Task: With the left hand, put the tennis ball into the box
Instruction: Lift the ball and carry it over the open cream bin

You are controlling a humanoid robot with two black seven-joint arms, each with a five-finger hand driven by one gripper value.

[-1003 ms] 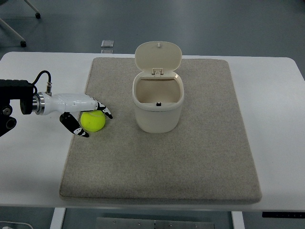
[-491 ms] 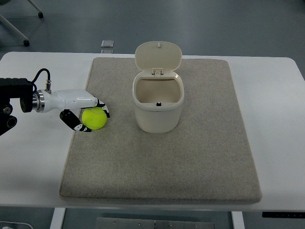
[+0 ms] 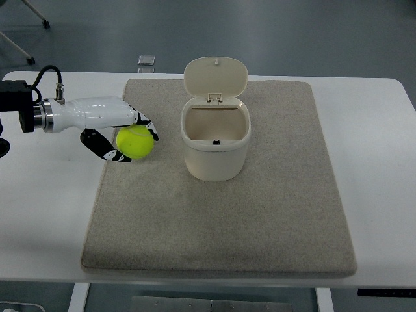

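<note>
With the left hand [image 3: 123, 133] clamped on the tennis ball [image 3: 135, 142] left of the box [image 3: 215, 148], carry it level above the open rim before releasing.

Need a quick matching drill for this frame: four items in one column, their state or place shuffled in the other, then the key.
Items
1. tennis ball
2. box
3. box lid
4. grey mat

States or places
A. flipped up at the far side of the box
B. lies flat on the white table
C. gripped by the left hand
D. stands open on the mat, nothing seen inside

Pairs: 1-C, 2-D, 3-A, 4-B
</note>
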